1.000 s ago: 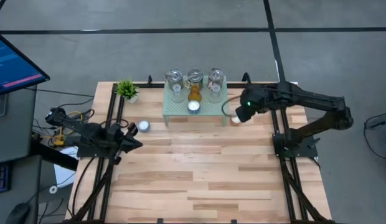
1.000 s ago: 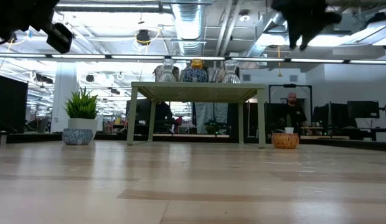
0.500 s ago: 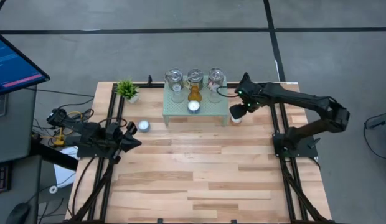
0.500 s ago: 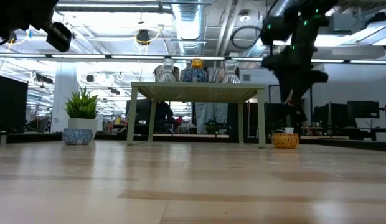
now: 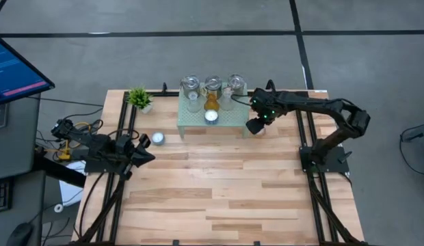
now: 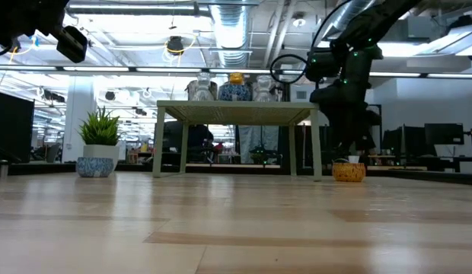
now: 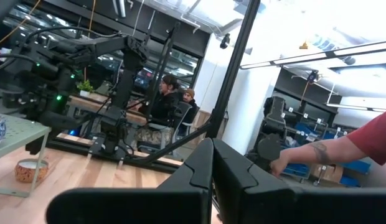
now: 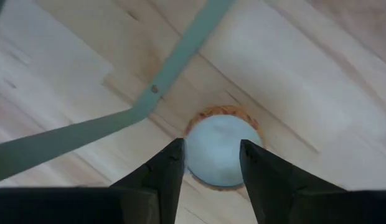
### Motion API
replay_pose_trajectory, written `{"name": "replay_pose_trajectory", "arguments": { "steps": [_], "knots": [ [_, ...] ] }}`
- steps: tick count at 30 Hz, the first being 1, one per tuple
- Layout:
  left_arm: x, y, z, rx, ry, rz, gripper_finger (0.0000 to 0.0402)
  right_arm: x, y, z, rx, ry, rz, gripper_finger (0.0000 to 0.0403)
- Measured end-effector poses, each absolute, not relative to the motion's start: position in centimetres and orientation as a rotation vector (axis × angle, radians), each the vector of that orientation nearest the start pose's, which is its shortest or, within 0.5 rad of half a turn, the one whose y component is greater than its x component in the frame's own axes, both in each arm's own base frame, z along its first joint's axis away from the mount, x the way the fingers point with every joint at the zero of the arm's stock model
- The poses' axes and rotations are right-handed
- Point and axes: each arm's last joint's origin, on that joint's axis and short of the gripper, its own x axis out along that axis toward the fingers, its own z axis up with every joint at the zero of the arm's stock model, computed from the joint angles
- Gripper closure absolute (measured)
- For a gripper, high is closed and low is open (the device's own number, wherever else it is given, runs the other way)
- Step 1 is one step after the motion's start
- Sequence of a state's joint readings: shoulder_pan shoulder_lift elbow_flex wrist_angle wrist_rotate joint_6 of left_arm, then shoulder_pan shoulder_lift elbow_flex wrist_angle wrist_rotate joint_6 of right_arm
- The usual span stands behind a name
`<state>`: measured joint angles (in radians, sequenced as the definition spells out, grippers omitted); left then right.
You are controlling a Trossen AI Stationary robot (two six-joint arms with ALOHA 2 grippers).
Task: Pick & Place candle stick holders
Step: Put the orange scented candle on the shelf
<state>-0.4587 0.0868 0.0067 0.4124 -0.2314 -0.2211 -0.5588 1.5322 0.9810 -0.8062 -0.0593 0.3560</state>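
An orange tealight cup (image 8: pixel 219 155) with white wax stands on the table beside the right near leg of the pale green stand (image 5: pixel 198 121). My right gripper (image 8: pixel 211 143) points down over it, open. One finger is on either side of the cup, and in the low view the fingers end just above the cup (image 6: pixel 349 172). On the stand are three silvery jars (image 5: pixel 190 85), an amber cup (image 5: pixel 212 102) and a white tealight (image 5: pixel 211 117). Another white tealight (image 5: pixel 157 139) sits on the table left of the stand. My left gripper (image 5: pixel 149 154) waits shut at the table's left edge.
A small green potted plant (image 5: pixel 139 98) stands at the far left corner. The stand's leg and rail (image 8: pixel 154 89) run close beside my right gripper's fingers. Bare wood fills the near half of the table (image 5: pixel 219 198). People sit beyond the table, and a person's arm (image 7: pixel 330 152) shows in the left wrist view.
My right gripper has come down and toward the table's left, from high beside the stand to just over the orange tealight cup, tipping to point downward. The stand and its jars have shifted a little toward the table's left.
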Motion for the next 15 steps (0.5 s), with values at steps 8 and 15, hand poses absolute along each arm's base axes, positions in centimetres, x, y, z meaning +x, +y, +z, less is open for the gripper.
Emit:
{"name": "replay_pose_trajectory", "arguments": {
  "steps": [8,15],
  "knots": [
    [9.0,-3.7,19.8,-0.331,-0.288,-0.260,0.0395,21.6,-13.9,21.7,0.670,1.181,-0.651,0.0270],
    [9.0,-3.7,19.8,-0.331,-0.288,-0.260,0.0395,19.9,-12.9,23.6,0.649,1.174,-0.659,0.0278]
  ]
}}
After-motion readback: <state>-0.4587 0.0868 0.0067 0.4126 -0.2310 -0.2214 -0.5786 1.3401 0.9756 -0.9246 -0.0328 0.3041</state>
